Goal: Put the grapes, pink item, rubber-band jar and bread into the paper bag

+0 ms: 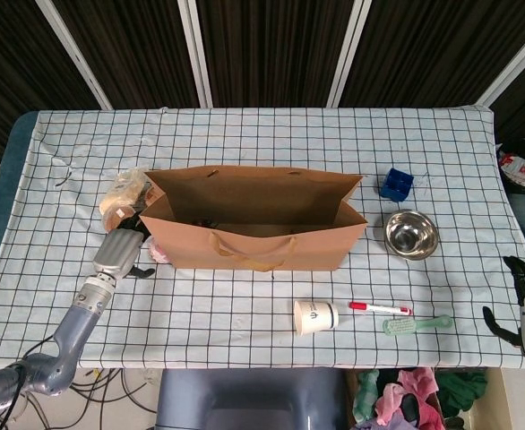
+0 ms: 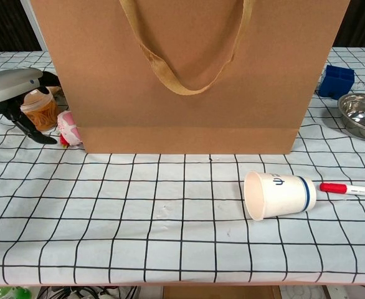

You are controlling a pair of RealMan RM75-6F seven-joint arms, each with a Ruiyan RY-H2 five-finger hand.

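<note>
- Left hand is at the jar, left of the bag. Chest view shows the palm beside the jar and dark fingers spread across it. It looks open, not wrapped around the jar.
- In the head view the left hand covers only part of the jar, and the lid still shows.
- Jar holds orange rubber bands. It stands upright, just beside the bag's left end.
- Pink item lies on the cloth against the bag's lower left corner, just right of the jar. Head view shows only a sliver.
- Bread, in clear wrap, sits behind the jar, close to the bag's far left corner.
- Bag stands upright and open in mid-table, handle hanging over the near face. There's something dark inside, but I can't make out what.
- Right hand is at the table's right edge, well away from everything. Fingers are spread and it holds nothing.
- Paper cup lies on its side in front of the bag, mouth to the left. Red-capped pen is just right of it and a green toothbrush is nearby.
- Steel bowl sits right of the bag, with a blue block behind it.
- Checked cloth covers the table.
</note>
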